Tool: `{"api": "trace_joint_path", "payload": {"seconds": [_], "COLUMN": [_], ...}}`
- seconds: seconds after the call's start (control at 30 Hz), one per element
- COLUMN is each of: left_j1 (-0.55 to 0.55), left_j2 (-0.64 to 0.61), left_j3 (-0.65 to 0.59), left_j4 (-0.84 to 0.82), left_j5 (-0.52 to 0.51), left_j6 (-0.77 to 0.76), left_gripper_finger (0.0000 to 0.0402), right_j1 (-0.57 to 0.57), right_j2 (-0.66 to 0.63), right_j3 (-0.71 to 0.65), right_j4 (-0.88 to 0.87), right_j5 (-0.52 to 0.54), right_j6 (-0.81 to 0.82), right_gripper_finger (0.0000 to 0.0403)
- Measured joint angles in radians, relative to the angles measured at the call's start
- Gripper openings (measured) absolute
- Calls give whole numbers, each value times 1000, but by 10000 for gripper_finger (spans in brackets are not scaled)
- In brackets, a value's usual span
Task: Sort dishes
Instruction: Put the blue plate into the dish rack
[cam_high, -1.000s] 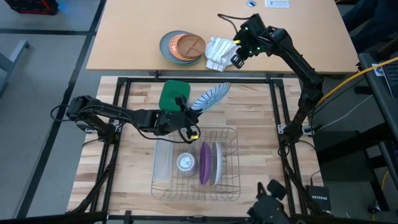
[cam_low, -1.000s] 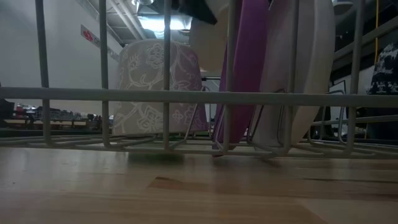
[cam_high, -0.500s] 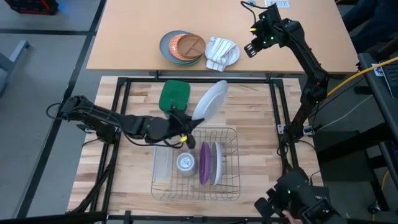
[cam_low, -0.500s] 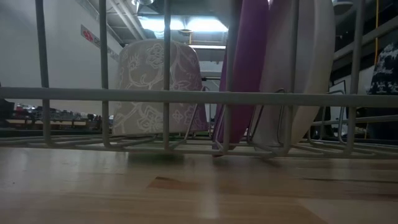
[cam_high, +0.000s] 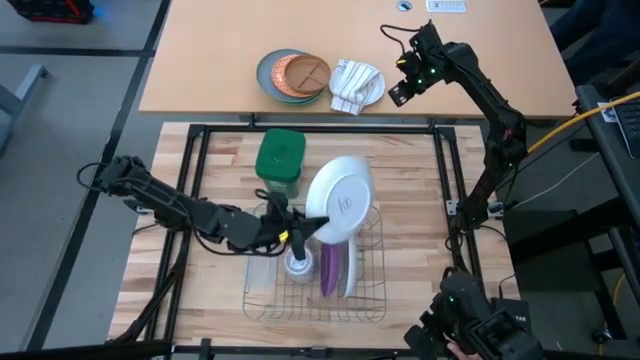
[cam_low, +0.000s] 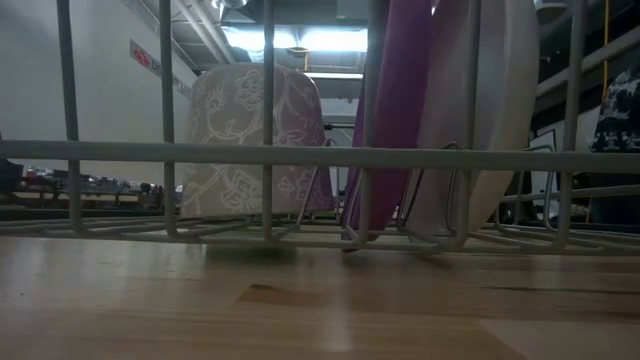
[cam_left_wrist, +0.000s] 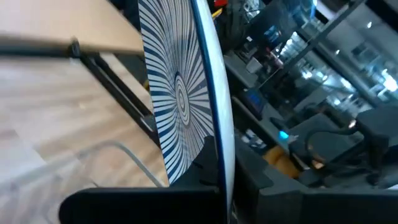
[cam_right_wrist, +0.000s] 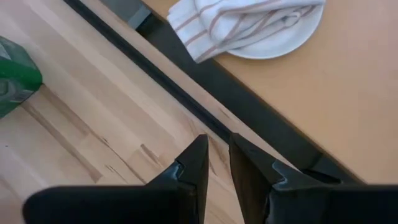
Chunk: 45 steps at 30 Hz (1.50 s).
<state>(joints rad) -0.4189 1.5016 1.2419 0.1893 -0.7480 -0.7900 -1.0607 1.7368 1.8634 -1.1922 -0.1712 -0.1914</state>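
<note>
My left gripper (cam_high: 296, 232) is shut on the striped plate (cam_high: 340, 200), which hangs over the far half of the wire rack (cam_high: 372, 300). From above, the plate shows its white underside; the left wrist view shows its dark radial stripes (cam_left_wrist: 177, 93). The purple plate (cam_high: 328, 268) and the plain white plate (cam_high: 347, 264) stand on edge in the rack's slots, also in the low view as purple plate (cam_low: 395, 110) and white plate (cam_low: 490, 120). My right gripper (cam_right_wrist: 217, 143) hovers over the seam between the two tables, fingers together, holding nothing. My left gripper pinches the striped plate's rim (cam_left_wrist: 217, 177) between its two fingers, one on the striped face and one on the white back. The fingers come about level from the table's left. The plate is lifted clear, tilted steeply on edge above the rack.
A patterned mug (cam_high: 297, 262) sits upside down in the rack, left of the purple plate. A green container (cam_high: 279, 155) stands on the wood table beyond the rack. On the far table lie a grey plate with an orange divided plate (cam_high: 293, 75) and a white plate with a striped cloth (cam_high: 355, 82).
My left gripper has carried the striped plate toward the near edge, from beside the green container to over the rack. The plate has turned about: its striped face showed from above, now its white back does. My right gripper has swung a little over the far table.
</note>
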Motion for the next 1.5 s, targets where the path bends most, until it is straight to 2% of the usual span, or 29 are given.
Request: {"api": "trace_joint_path", "payload": {"seconds": [0.27,0.4,0.6,0.67,0.83,1.0,1.17,1.37,1.5], "left_j1": [-34,-52,-80,-89,-106,-107,-98,-114,-122], "left_j2": [96,134,178,181,181,203,291,387,448], "left_j3": [0,1,76,113,207,278,392,565,654], "left_j4": [97,87,73,22,-221,-277,-358,-550,-621], "left_j5": [-3,-12,-35,-51,-117,-139,-103,-115,-113], "left_j6": [-286,-413,-444,-441,-515,-556,-548,-660,-708], "left_gripper_finger": [0,0,0,0,0,0,0,0,0], "right_j1": [0,0,0,0,0,-2,-1,-1,0], "right_j2": [-29,-51,-80,-81,-81,-81,-80,-112,-161], "right_j3": [-73,-139,-272,-313,-418,-502,-546,-613,-665], "right_j4": [23,52,148,174,261,323,332,333,353], "right_j5": [-6,-6,-6,-6,-6,-63,-77,-95,-101], "right_j6": [-25,-49,-53,-53,-53,-54,-54,-53,-52], "right_gripper_finger": [69,69,69,69,69,69,69,69,69]}}
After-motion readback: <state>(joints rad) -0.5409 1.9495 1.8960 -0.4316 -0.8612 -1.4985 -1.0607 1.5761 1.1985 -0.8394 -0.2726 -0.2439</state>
